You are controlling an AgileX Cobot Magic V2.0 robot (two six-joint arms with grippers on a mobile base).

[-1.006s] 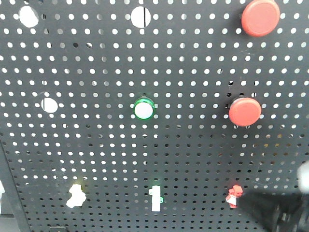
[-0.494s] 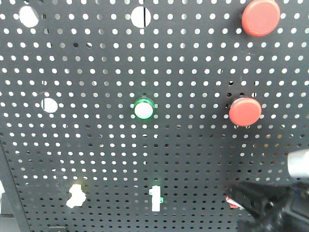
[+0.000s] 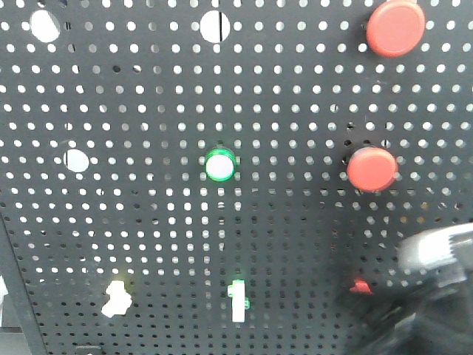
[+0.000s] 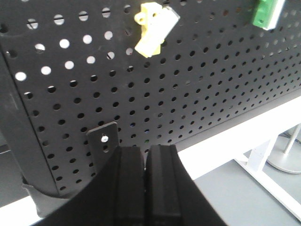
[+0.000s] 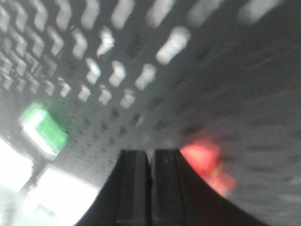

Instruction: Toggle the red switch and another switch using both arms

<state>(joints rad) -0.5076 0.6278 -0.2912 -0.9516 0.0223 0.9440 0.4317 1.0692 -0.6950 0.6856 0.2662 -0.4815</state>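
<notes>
The red switch (image 3: 361, 286) sits low on the right of the black pegboard (image 3: 148, 96), mostly covered by my blurred right arm (image 3: 432, 310). In the right wrist view my right gripper (image 5: 151, 153) is shut, with the red switch (image 5: 205, 162) just right of its tip; the blur hides whether they touch. The pale-yellow switch (image 3: 117, 298) is at the lower left of the board. In the left wrist view my left gripper (image 4: 146, 153) is shut and empty, well below the pale-yellow switch (image 4: 153, 26).
Two large round red push buttons (image 3: 396, 28) (image 3: 372, 168) are mounted above the red switch. A green-ringed button (image 3: 220, 165) is mid-board, and a white toggle with a green base (image 3: 238, 300) lies between the two switches. A bracket (image 4: 103, 141) holds the board's lower edge.
My right arm has moved left across the red switch, covering most of it. The view is now motion-blurred there. The pale-yellow switch has not moved.
</notes>
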